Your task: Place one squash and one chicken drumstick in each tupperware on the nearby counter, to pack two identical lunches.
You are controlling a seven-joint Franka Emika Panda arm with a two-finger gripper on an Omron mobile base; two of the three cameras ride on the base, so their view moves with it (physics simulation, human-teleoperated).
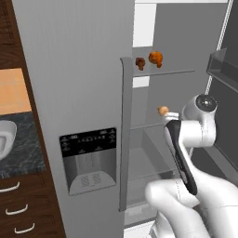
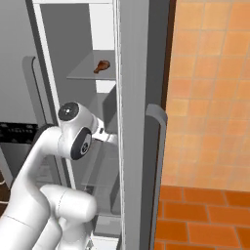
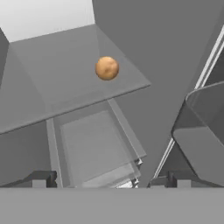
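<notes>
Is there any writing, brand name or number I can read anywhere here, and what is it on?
Nothing can be read.
Dispenser panel on the fridge door: rows of tiny pale marks, too small and blurred to read.

Squash (image 3: 107,68) lies on a fridge shelf (image 3: 65,74).

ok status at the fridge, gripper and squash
Gripper open, empty, inside the open fridge. Squash alone on a glass shelf ahead, untouched. Two chicken drumsticks on the shelf above. Nothing between gripper and squash.
</notes>
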